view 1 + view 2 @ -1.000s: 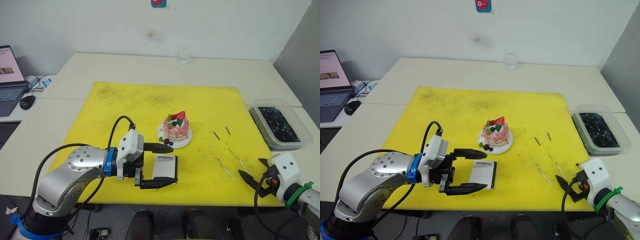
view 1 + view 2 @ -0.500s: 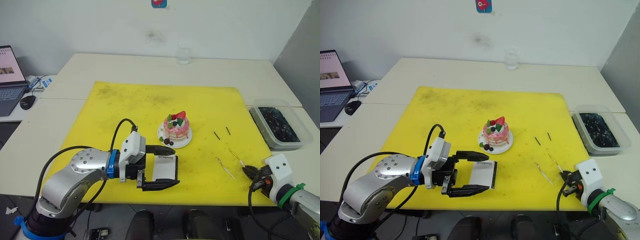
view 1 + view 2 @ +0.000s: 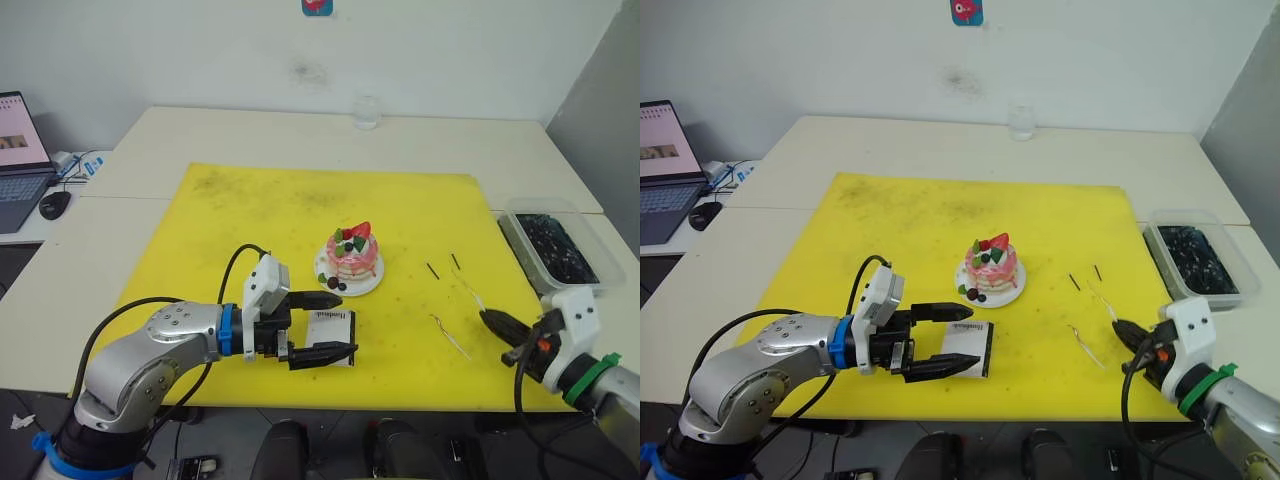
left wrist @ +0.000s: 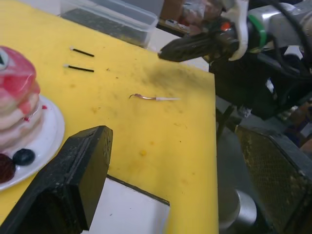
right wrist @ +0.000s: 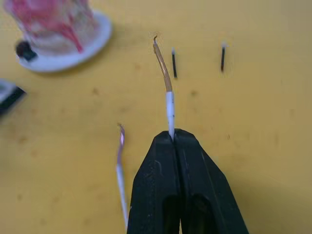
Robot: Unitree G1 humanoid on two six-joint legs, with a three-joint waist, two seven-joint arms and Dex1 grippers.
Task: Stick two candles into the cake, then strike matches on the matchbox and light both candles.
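The yellow mat (image 3: pixel 270 215) is carrying the cake, the matchbox and the matches. My left gripper (image 3: pixel 325 326) is gaping wide above the matchbox (image 3: pixel 331 333), not yet touching. The cake (image 3: pixel 355 254) is sitting just behind it. My right gripper (image 5: pixel 174 139) is pinching one candle (image 5: pixel 166 92) by its end; the other candle (image 5: pixel 120 168) is lying beside it, the matches (image 5: pixel 174 63) farther off.

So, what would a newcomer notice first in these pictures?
Probably the pink cake on its white plate, in the middle of the yellow mat. Next, the right gripper, shut on a thin candle lifted off the mat, and the left gripper, open above the white matchbox.
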